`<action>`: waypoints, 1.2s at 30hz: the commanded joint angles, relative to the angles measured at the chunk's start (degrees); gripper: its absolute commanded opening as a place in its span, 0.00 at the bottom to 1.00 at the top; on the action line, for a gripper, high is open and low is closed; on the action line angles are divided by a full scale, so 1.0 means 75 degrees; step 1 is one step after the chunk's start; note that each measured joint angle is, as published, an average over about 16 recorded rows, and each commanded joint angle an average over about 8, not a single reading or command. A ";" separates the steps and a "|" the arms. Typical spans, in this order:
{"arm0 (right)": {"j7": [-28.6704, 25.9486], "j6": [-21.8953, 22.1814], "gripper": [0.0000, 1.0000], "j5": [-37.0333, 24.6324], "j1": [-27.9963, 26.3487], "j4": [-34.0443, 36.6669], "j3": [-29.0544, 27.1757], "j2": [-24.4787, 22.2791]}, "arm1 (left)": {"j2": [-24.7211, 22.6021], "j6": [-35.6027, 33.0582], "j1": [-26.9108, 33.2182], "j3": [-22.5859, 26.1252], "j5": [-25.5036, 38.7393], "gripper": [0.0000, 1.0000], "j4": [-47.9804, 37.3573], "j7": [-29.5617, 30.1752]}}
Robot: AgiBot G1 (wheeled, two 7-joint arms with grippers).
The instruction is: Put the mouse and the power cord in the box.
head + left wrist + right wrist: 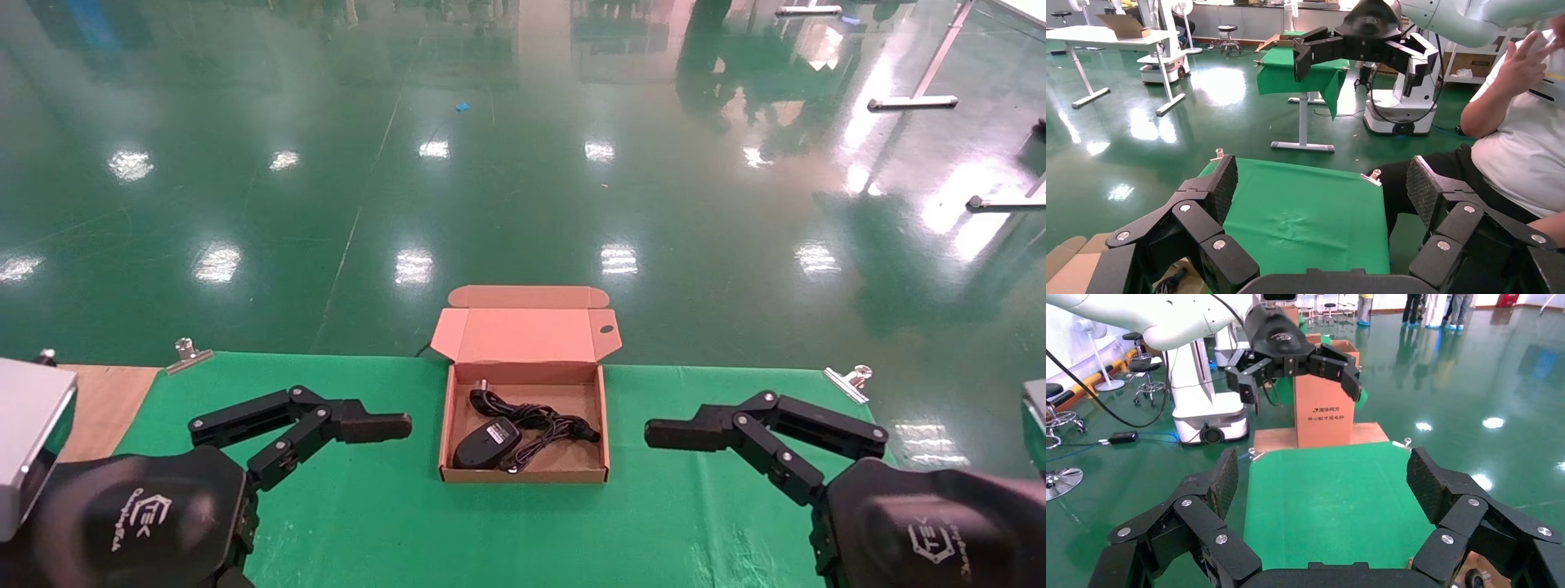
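Note:
The brown cardboard box point(445, 425) lies open at the middle of the green table, its lid folded back over the far edge. Inside it, the black mouse point(487, 443) rests at the near left, and the black power cord point(535, 423) lies in a loose bundle beside it. My left gripper point(384, 426) hovers left of the box, pointing at it. My right gripper point(670, 433) mirrors it on the box's right side. Both stand open and empty in their wrist views: the left gripper point(1322, 184) and the right gripper point(1324, 474) have only green cloth between the pads.
Metal clips point(188, 355) point(850, 380) pin the green cloth at the far corners. A bare wooden board point(106, 400) sits at the left end. A tall carton point(1324, 404) stands there too. A seated person point(1517, 141) is beyond the right end.

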State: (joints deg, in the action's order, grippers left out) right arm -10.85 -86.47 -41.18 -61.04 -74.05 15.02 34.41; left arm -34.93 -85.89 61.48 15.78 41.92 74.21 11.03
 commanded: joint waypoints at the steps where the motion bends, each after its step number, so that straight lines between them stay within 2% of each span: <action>1: -0.0018 -0.0115 1.00 0.0098 0.0075 -0.0068 -0.0146 -0.0091 | 0.0009 -0.0016 -0.0008 -0.0022 0.0005 1.00 0.0055 0.0031; 36: 0.0012 0.0102 1.00 -0.0086 -0.0064 0.0062 0.0128 0.0078 | -0.0011 0.0027 0.0010 0.0027 0.0001 1.00 -0.0077 -0.0033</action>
State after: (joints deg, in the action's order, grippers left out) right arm -10.77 -85.73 -41.80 -61.51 -73.60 15.95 34.97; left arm -35.01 -85.70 61.54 15.97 41.93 73.64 10.80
